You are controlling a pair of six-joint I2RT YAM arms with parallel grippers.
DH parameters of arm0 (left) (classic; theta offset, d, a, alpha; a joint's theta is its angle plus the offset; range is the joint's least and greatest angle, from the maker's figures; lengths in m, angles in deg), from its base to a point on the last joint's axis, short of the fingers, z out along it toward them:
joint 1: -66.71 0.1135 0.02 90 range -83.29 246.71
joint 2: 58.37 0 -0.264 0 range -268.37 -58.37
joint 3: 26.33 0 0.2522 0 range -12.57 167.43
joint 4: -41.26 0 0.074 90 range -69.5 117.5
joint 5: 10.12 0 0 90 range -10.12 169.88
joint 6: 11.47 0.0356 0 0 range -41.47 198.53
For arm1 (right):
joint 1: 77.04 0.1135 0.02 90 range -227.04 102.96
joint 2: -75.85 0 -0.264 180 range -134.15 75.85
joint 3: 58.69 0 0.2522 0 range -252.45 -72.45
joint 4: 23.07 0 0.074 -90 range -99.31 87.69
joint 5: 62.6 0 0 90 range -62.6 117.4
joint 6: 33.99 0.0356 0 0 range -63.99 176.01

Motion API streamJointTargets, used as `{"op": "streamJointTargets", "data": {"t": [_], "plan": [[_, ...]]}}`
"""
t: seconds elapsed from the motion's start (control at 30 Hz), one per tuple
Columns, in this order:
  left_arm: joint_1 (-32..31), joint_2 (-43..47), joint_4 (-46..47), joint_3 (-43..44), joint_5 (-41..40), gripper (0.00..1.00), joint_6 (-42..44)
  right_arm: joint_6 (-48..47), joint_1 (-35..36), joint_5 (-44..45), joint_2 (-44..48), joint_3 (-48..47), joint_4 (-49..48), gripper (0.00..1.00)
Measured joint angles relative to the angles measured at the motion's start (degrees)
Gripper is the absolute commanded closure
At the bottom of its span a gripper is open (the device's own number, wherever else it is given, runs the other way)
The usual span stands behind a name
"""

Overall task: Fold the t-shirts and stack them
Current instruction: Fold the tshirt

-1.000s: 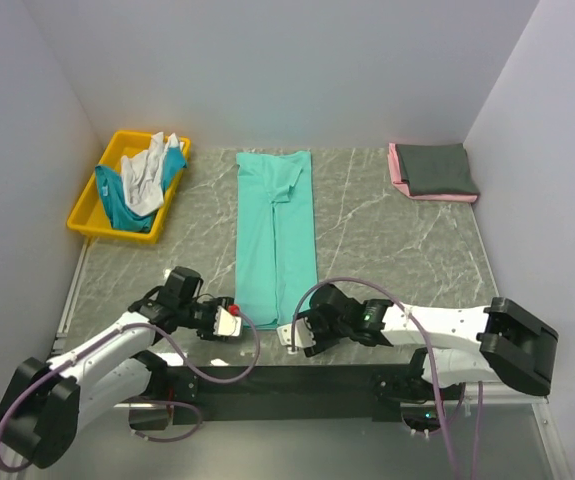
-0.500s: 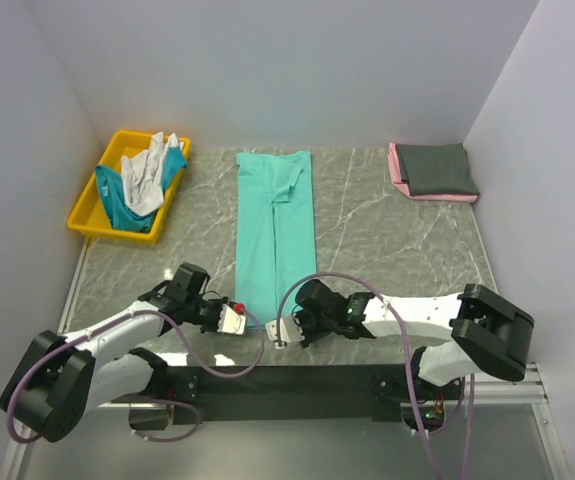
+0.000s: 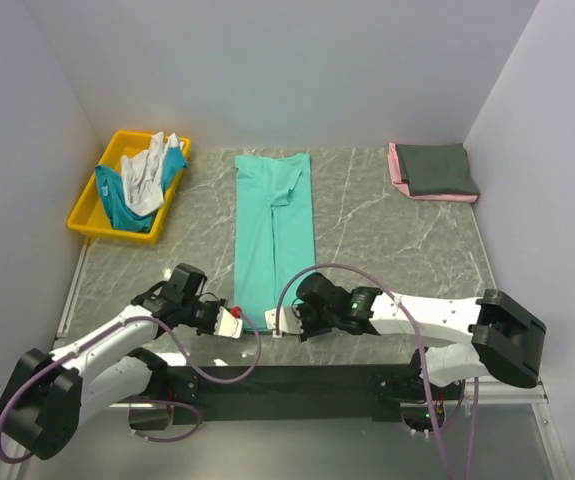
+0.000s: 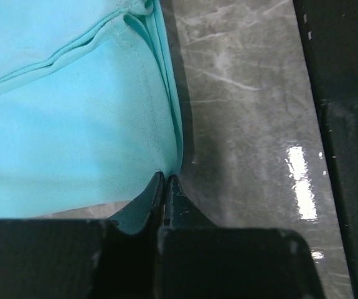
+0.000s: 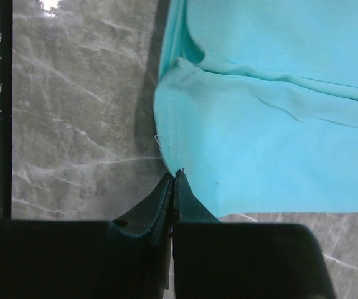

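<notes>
A sea-green t-shirt point(image 3: 274, 230), folded into a long narrow strip, lies down the middle of the table. My left gripper point(image 3: 239, 320) is at its near left corner and is shut on the hem there; in the left wrist view the closed tips point(image 4: 165, 176) pinch the cloth's edge point(image 4: 73, 124). My right gripper point(image 3: 279, 322) is at the near right corner, also shut, with the tips point(image 5: 174, 174) nipping the hem of the shirt point(image 5: 278, 124). A folded dark grey shirt point(image 3: 439, 168) lies on a pink one point(image 3: 397, 170) at the back right.
A yellow bin point(image 3: 85, 218) at the back left holds a crumpled white shirt point(image 3: 145, 175) and a teal one point(image 3: 119, 203). The black base rail point(image 3: 297, 378) runs along the near edge. Grey walls close in the table on three sides.
Both grippers have gone from open to shut on the near hem corners of the sea-green shirt. The right gripper has moved left to reach its corner.
</notes>
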Motion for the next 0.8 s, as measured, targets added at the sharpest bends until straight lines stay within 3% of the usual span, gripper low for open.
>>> {"op": "streamJointTargets", "data": {"t": [0.3, 0.8], "plan": [[4.02, -1.49, -2.45, 6.69, 3.15, 0.99, -8.17, 0.07, -7.17, -0.39, 1.62, -4.02, 1.99, 1.00], [13.29, -24.33, 3.32, 26.97, 3.96, 0.99, -9.75, -10.51, -21.03, -1.66, -12.26, -20.17, 1.01, 1.00]]}}
